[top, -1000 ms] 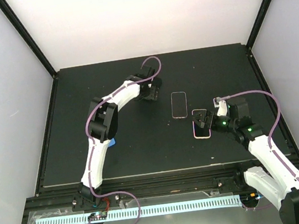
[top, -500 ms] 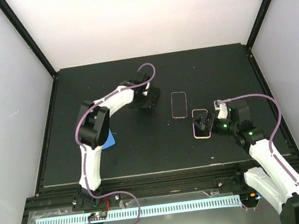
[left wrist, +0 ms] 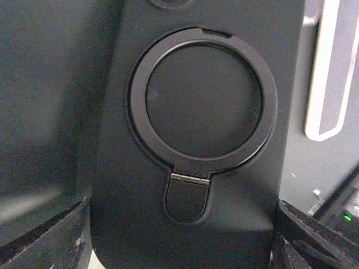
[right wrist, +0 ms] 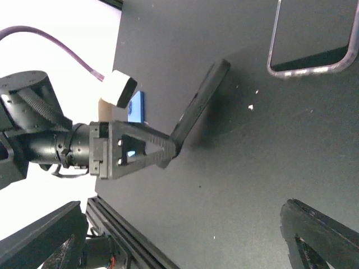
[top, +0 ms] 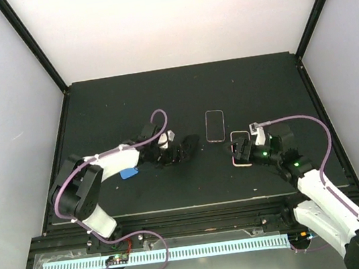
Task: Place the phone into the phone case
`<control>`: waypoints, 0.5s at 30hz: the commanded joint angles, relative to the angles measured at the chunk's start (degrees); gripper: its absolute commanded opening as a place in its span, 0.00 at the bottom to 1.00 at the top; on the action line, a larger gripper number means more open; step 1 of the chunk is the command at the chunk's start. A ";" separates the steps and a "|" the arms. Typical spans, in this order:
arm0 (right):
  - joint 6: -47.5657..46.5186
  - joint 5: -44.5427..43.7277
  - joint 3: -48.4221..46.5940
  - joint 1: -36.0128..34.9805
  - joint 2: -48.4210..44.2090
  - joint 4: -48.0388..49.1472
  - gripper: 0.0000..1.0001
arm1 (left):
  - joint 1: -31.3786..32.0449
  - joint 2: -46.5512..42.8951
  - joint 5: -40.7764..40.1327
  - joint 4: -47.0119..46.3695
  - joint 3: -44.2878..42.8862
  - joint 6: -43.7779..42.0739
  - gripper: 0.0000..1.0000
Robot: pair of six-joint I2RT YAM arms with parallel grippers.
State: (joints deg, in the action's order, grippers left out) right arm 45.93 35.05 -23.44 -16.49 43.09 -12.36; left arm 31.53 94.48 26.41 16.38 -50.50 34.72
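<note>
The black phone case, its back with a round ring stand facing the left wrist camera, sits between the fingers of my left gripper, which is shut on it. The right wrist view shows the case gripped by one end and tilted up off the mat. From above, my left gripper is left of centre. A dark-screened phone with a pale rim lies flat on the mat. My right gripper hangs open over a second, pink-edged phone; nothing is between its fingers.
A small blue object lies on the black mat beside the left forearm. The mat's raised near rail runs along the front. Grey walls close in both sides.
The left arm has swung from the far middle of the mat toward the near side, carrying the case with it. The right gripper has shifted slightly left above the pink-edged phone.
</note>
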 commanded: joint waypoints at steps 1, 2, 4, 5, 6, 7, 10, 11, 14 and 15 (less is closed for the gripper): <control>4.80 -2.67 1.59 -3.90 2.35 6.71 0.93 | 2.67 -4.63 11.39 -16.43 6.52 9.75 0.63; 5.32 -4.24 1.60 -5.19 3.27 7.02 0.92 | 3.61 -5.30 11.97 -17.56 7.91 10.85 0.63; 6.98 -7.26 2.08 -8.03 4.75 8.44 0.91 | 5.88 -6.91 11.25 -18.93 9.75 12.76 0.64; 8.22 -8.26 2.64 -9.40 5.37 9.86 0.89 | 7.08 -7.67 11.25 -20.66 11.10 14.14 0.64; 9.75 -8.96 3.67 -10.85 6.21 12.49 0.87 | 8.19 -8.29 11.45 -23.19 12.51 16.13 0.64; 11.42 -9.45 4.53 -11.70 6.90 14.73 0.86 | 9.34 -8.68 11.86 -26.01 13.98 18.23 0.64; 15.22 -12.28 5.90 -13.51 8.57 18.02 0.79 | 12.24 -9.13 12.35 -31.77 16.92 22.71 0.65; 15.60 -13.24 6.09 -13.82 8.97 18.21 0.78 | 12.97 -9.09 12.07 -32.79 17.31 23.28 0.65; 17.17 -14.15 7.09 -14.14 9.67 19.96 0.73 | 14.54 -8.44 11.31 -34.48 17.90 24.21 0.66; 17.68 -14.46 7.42 -14.22 9.84 20.53 0.72 | 14.90 -8.00 11.24 -34.88 17.78 24.28 0.66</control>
State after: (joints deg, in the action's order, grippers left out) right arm 59.53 24.49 -17.06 -30.00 52.53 2.24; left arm 44.93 86.37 36.69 -10.37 -32.73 55.18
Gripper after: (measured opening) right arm 0.742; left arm 0.807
